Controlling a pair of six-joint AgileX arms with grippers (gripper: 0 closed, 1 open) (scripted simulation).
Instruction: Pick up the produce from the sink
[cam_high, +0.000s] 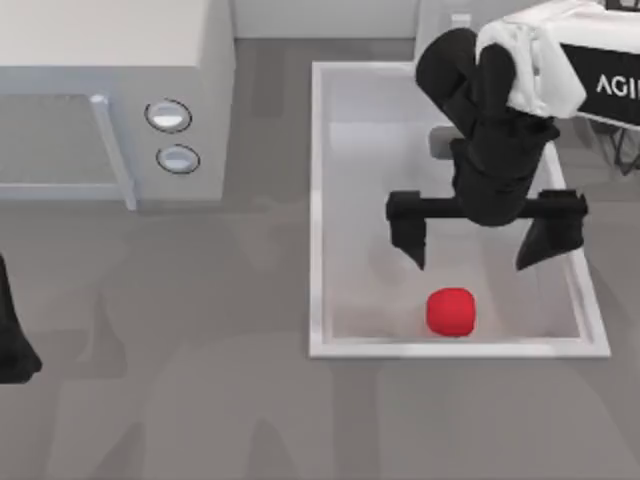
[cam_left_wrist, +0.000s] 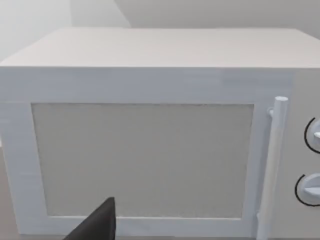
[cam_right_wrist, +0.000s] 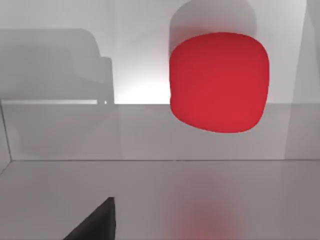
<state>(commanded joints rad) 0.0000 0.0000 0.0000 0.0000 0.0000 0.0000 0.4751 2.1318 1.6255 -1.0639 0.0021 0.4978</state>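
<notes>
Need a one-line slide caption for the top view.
Right claw, open, poised above the red produce in the white sink; left arm parked at the table's left edge, microwave behind.

A grey table (cam_high: 200, 400) carries a white microwave (cam_high: 110, 90) and, just beside the microwave toward the right, the white sink (cam_high: 318, 200).

bright-red produce (cam_high: 451, 311), white sink (cam_high: 317, 200), white microwave (cam_high: 110, 60) w/ grey door, black right hand (cam_high: 470, 256)
</notes>
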